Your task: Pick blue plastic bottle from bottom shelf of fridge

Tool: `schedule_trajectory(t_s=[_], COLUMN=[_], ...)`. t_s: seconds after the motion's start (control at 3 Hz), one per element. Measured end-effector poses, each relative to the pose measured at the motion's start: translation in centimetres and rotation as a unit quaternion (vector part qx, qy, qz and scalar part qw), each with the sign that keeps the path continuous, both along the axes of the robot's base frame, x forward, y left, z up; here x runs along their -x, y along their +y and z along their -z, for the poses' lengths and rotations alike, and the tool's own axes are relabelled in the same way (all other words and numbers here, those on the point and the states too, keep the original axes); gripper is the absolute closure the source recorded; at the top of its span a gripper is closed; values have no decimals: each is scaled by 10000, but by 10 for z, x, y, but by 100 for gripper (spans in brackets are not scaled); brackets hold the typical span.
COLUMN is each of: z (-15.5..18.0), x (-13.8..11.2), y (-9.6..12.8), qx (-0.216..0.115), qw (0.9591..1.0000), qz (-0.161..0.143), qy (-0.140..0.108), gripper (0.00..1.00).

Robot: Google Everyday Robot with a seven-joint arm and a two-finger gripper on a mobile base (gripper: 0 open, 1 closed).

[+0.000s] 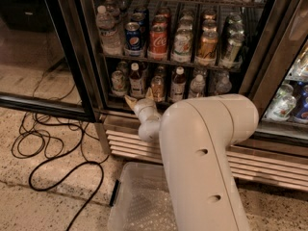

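The fridge stands open ahead, black-framed, with wire racks. On its bottom shelf stands a row of small bottles. The blue plastic bottle, white-capped with a dark reddish-brown body and a pale label, is second from the left, beside an amber-bodied bottle. My gripper is open and empty at the shelf's front edge, just below and in front of that bottle, with one fingertip on each side of its base. My white arm hides the lower right part of the shelf.
The rack above holds soda cans and a clear water bottle. The louvred base grille runs below. Black cables lie on the floor at left. A clear plastic bin sits under my arm. A second cooler stands at right.
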State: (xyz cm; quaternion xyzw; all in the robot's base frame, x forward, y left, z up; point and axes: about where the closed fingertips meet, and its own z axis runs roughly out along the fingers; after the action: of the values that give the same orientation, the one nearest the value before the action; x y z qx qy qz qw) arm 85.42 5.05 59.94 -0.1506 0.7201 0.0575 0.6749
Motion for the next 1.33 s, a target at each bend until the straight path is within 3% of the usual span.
schedule_trajectory(t_s=[0.67, 1.33], z=[0, -3], x=[-17, -23], y=[23, 29], qx=[-88, -97], qw=[9995, 9992], qz=[-314, -391], qy=[35, 25], gripper=[29, 28])
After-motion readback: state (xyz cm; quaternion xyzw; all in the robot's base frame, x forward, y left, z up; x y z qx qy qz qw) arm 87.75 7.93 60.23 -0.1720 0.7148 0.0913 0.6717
